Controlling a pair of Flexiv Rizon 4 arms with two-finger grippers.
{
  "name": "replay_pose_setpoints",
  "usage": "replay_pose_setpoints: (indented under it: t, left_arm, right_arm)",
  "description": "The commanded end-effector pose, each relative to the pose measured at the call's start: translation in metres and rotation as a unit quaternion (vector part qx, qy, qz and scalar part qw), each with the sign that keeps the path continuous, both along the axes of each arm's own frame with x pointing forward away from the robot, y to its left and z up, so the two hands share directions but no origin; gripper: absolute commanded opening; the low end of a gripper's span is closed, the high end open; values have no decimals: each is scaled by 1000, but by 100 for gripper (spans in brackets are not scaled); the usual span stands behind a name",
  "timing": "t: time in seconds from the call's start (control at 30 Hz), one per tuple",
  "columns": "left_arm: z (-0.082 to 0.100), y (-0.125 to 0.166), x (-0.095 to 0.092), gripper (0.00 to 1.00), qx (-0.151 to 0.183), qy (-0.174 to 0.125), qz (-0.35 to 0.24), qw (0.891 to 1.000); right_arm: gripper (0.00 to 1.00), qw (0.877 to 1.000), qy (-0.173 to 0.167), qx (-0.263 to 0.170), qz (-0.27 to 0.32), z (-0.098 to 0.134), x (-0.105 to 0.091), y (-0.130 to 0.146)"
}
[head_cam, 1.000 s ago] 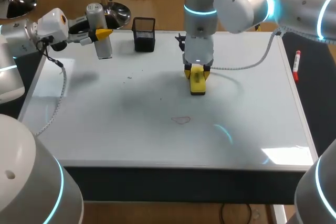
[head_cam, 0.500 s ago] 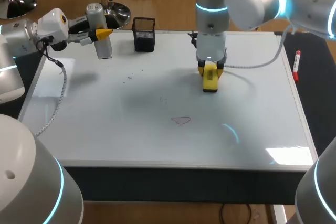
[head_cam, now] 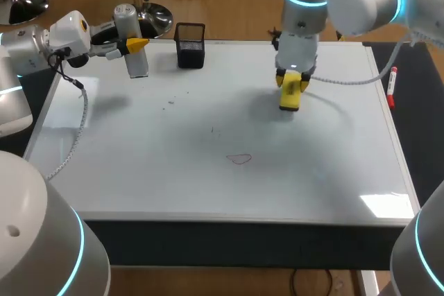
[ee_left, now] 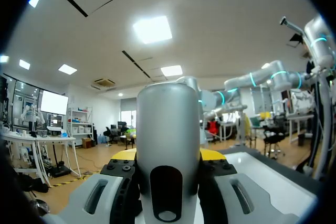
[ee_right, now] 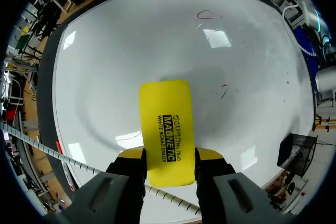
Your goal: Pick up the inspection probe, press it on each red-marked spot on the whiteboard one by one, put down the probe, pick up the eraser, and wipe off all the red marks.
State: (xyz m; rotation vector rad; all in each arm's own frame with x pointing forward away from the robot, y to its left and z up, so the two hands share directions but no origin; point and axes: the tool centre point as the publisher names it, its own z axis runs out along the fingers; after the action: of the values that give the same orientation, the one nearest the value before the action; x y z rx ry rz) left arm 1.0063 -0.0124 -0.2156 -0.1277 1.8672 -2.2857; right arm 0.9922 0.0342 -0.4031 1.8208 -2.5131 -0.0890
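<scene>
The right gripper (ee_right: 169, 156) is clamped on the yellow eraser (ee_right: 165, 129), one yellow-tipped finger pressing each long side, with most of the eraser sticking out ahead of the fingers. In the head view the eraser (head_cam: 290, 95) hangs below the right gripper (head_cam: 291, 82) over the far right part of the whiteboard (head_cam: 173, 178); whether it touches the surface cannot be told. A grey cable (head_cam: 347, 80) from the right arm loops just beside it.

Nothing lies between the eraser and the marks. Nearest to it are a few faint red strokes (ee_right: 224, 90). Farther off, towards the front edge, is a thin oval outline (head_cam: 240, 159); its colour is hard to make out. The board's glossy white surface reflects the lights.

A red marker (head_cam: 392, 82) lies on the dark strip just beside the board's right edge. At the far edge stands a black mesh holder (head_cam: 190, 45). Beside it, over the far left corner, the left gripper (head_cam: 130, 45) grips the silver inspection probe (head_cam: 133, 50) upright, held between both fingers (ee_left: 212, 154).
</scene>
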Motion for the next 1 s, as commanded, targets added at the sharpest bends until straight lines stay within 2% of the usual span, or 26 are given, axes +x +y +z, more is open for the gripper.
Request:
replay_pose_setpoints:
  t: [0.03, 0.33, 0.63, 0.8, 1.0]
  left_arm:
    - [2, -1, -2, 0, 1, 0, 3, 1000]
    - [2, -1, -2, 0, 1, 0, 3, 1000]
    - [2, -1, -2, 0, 1, 0, 3, 1000]
    - [2, -1, -2, 0, 1, 0, 3, 1000]
    - [2, -1, -2, 0, 1, 0, 3, 1000]
  right_arm:
    - [0, 1000, -7, 6, -7, 19, 7, -27]
    - [0, 999, -15, -12, -36, 30, 51, -73]
    - [0, 997, 5, -33, -67, 31, 87, -103]
    - [0, 996, 15, -33, -80, 28, 96, -112]
    - [0, 995, 15, -35, -90, 30, 95, -112]
